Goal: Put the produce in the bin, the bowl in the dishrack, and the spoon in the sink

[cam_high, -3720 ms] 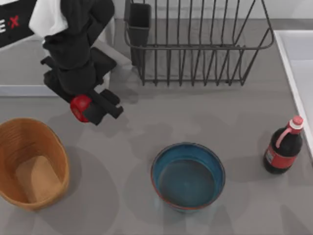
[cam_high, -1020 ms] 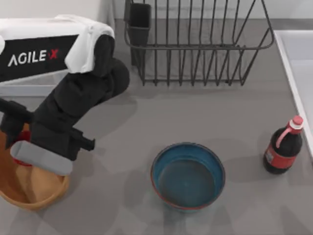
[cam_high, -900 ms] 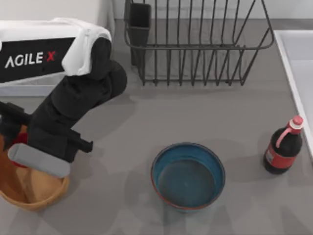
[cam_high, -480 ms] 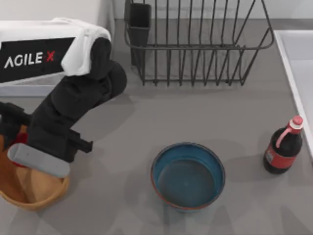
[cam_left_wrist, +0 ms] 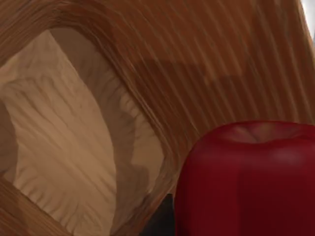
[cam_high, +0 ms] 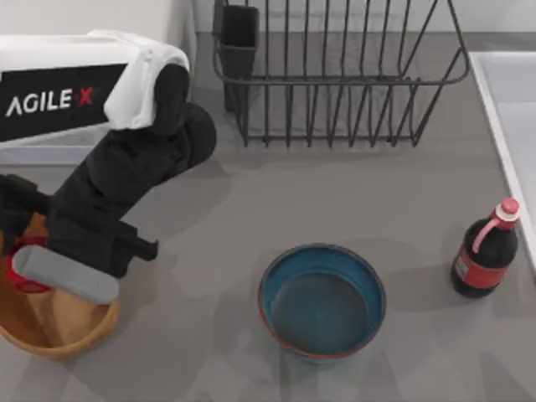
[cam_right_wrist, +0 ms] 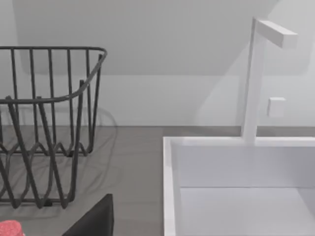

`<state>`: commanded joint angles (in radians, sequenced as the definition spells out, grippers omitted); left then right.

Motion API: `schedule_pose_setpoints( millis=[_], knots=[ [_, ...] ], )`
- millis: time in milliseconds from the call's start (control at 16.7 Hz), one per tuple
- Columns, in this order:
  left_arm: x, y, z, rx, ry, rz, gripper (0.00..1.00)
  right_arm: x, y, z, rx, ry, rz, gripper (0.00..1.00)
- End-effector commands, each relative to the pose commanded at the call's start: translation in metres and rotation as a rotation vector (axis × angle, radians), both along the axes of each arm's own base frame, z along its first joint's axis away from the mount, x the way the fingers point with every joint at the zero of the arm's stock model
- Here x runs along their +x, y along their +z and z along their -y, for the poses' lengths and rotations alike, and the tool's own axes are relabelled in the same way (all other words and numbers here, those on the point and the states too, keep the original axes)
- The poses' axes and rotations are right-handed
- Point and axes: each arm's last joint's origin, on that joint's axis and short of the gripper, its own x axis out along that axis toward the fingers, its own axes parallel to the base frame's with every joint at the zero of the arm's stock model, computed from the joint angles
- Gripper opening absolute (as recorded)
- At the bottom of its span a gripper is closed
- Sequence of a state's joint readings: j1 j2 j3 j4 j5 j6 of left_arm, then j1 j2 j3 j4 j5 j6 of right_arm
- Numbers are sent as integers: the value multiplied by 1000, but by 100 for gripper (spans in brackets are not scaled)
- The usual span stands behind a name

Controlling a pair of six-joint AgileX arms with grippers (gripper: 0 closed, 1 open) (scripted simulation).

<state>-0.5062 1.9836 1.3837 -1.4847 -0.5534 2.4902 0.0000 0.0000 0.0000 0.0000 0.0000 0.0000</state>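
1 arm at work: left end effector [cam_high: 21, 251] sits low over the bin [cam_high: 92, 322] at the counter's left, w/ the produce [cam_left_wrist: 246, 179] right at it, above the bin's tan bottom. Can't tell if its fingers are clamped on the fruit or apart. Judging by that, step 1 of 3 is nearly done but not confirmed. Bowl [cam_high: 322, 300] sits mid-counter, not yet racked; dishrack [cam_high: 335, 79] stands at the back. Sink [cam_right_wrist: 236, 187] at right, beside a bottle [cam_high: 487, 249]. Spoon can't be located. Right arm idle near the sink.
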Motion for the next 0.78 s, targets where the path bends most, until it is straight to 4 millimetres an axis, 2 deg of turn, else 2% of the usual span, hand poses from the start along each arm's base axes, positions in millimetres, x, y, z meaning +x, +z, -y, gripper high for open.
schedule_pose_setpoints(
  millis=[120,180,780],
  knots=[
    [0,0,0,0,0,0,98,0,0,0,0,0,0,100],
    [0,0,0,0,0,0,100,0,0,0,0,0,0,100],
    [-2,1,-1,-1,12,17,100,0,0,0,0,0,0,100]
  ],
)
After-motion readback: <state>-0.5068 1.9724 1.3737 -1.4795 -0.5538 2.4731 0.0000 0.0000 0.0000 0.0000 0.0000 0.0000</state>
